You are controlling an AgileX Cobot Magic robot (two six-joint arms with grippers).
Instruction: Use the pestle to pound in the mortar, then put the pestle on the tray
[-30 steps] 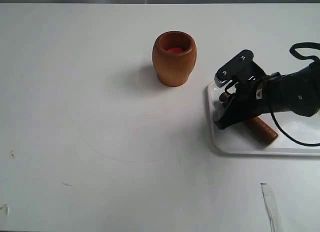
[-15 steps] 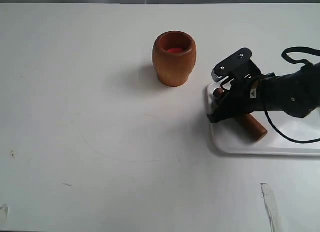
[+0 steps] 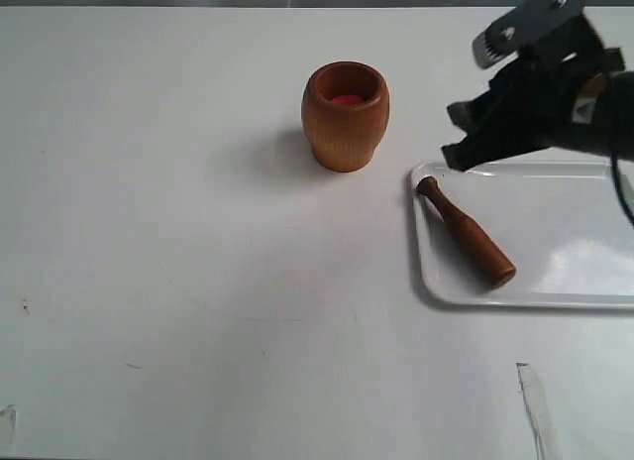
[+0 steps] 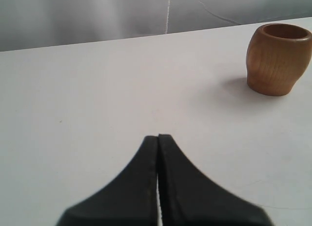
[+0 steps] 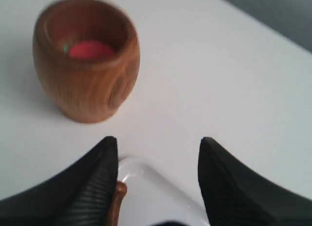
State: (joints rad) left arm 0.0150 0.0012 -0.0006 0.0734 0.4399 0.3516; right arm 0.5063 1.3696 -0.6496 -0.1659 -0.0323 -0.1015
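Observation:
The light-brown wooden mortar (image 3: 345, 116) stands upright at the back middle of the table, its reddish inside showing (image 5: 87, 65). On the left part of the white tray (image 3: 555, 287) lies the dark pestle (image 3: 466, 232), knob end toward the mortar. My right gripper (image 3: 453, 135) hangs open above the tray's back left corner, holding nothing. In the right wrist view its fingers (image 5: 158, 143) are spread, with the pestle's knob (image 5: 117, 197) and the tray corner (image 5: 146, 187) below. My left gripper (image 4: 158, 137) is shut and empty, far from the mortar (image 4: 278, 60). It is out of the exterior view.
The white table (image 3: 178, 232) stretches wide to the left of the mortar. A thin pale strip (image 3: 533, 405) lies near the front edge on the right. A grey backdrop (image 4: 97, 16) rises behind the table's far edge.
My right gripper has let go of the pestle, opened, and risen toward the back right. The pestle now lies free on the tray, shifted slightly.

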